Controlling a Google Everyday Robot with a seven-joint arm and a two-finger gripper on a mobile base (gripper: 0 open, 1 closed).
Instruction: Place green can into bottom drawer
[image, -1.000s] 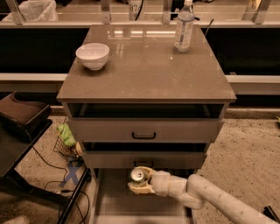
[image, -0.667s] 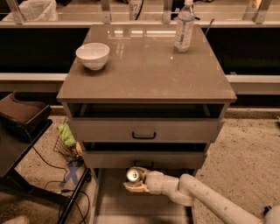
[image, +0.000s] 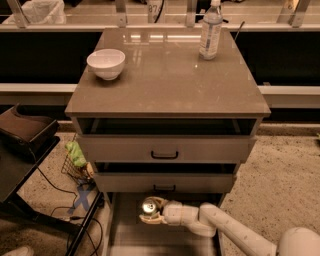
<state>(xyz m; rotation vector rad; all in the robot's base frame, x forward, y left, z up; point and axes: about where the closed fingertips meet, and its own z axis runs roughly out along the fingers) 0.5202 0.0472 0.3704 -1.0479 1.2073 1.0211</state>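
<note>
Above shallow grey-beige bottom drawer (image: 131, 241), end effector (image: 151, 216) clasps small green metal can (image: 149, 205) by its sides: likely light, slick, dentable.

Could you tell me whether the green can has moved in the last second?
Yes. The green can, held in the gripper over the bottom drawer, shifted slightly left of the black handle above.

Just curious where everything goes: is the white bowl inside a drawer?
No: the white bowl sits on the cabinet top, while the pincer holds the green can down over the open bottom drawer.
</note>
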